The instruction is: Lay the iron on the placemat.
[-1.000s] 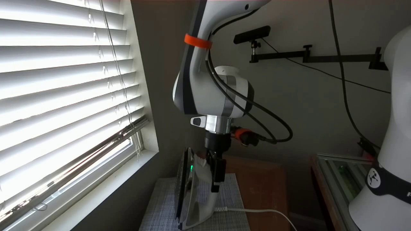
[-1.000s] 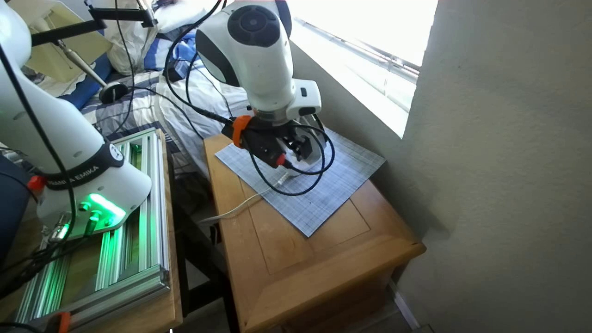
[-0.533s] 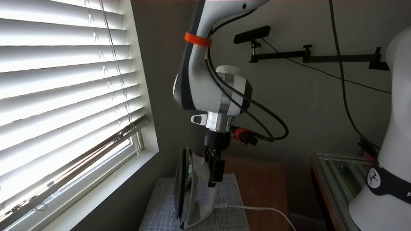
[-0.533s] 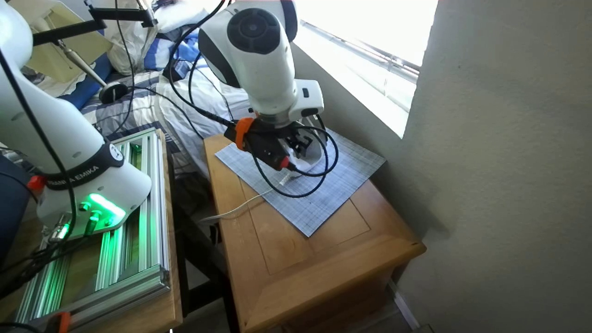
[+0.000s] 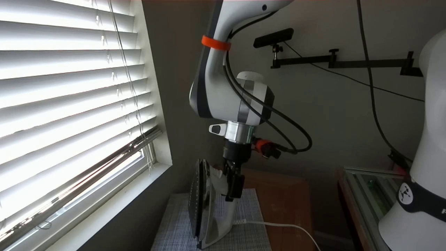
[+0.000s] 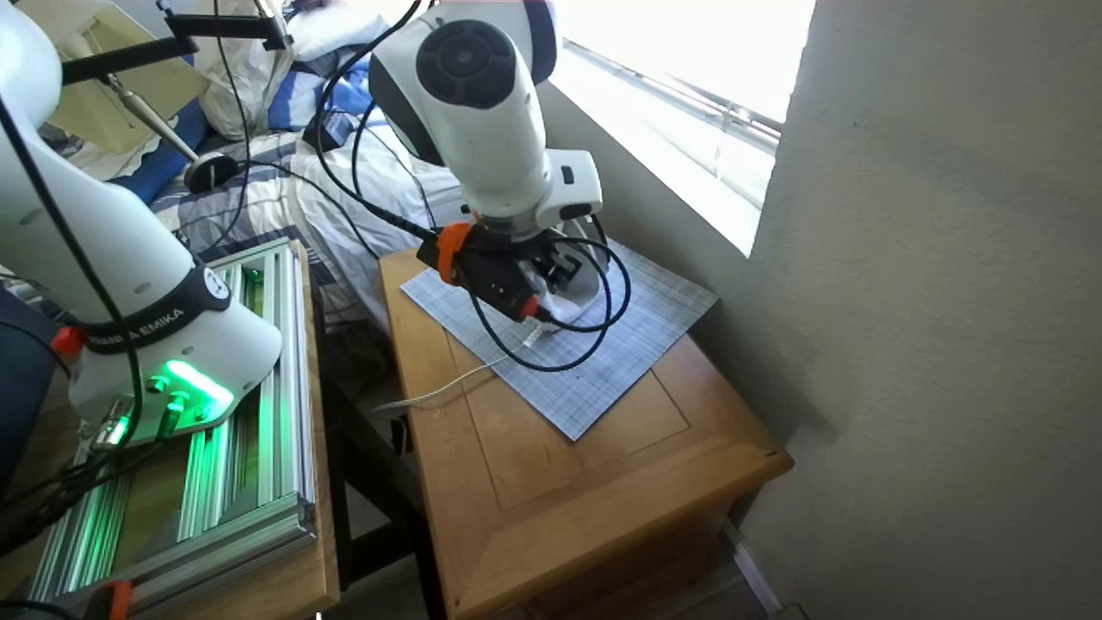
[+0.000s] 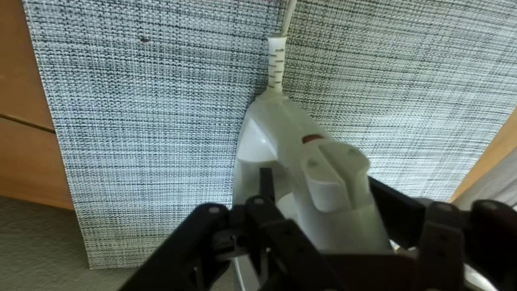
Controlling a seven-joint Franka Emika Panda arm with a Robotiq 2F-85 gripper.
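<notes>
The white iron [image 5: 213,232] stands upright on its heel on the grey-blue placemat [image 5: 176,216], nose up, dark soleplate facing the window. It also shows in an exterior view [image 6: 578,306], partly hidden by my gripper. Its white cord [image 5: 278,225] leaves the heel. My gripper [image 5: 232,195] is at the upper part of the handle. In the wrist view, the fingers of my gripper [image 7: 318,173] straddle the handle [image 7: 295,141]. A gap shows between the left finger and the handle. The right finger is close behind the handle's right edge; I cannot tell whether it touches.
The placemat lies on a brown wooden table [image 6: 551,482], near the wall [image 6: 913,258] and the windowsill [image 5: 115,209]. A black cable loop [image 6: 560,368] hangs beside the gripper. A bed [image 6: 301,207] stands beyond the table. The robot's base [image 6: 189,344] stands beside it.
The gripper has shifted slightly. The iron has turned a little with it: more of its soleplate shows and the cord end sits slightly higher in an exterior view.
</notes>
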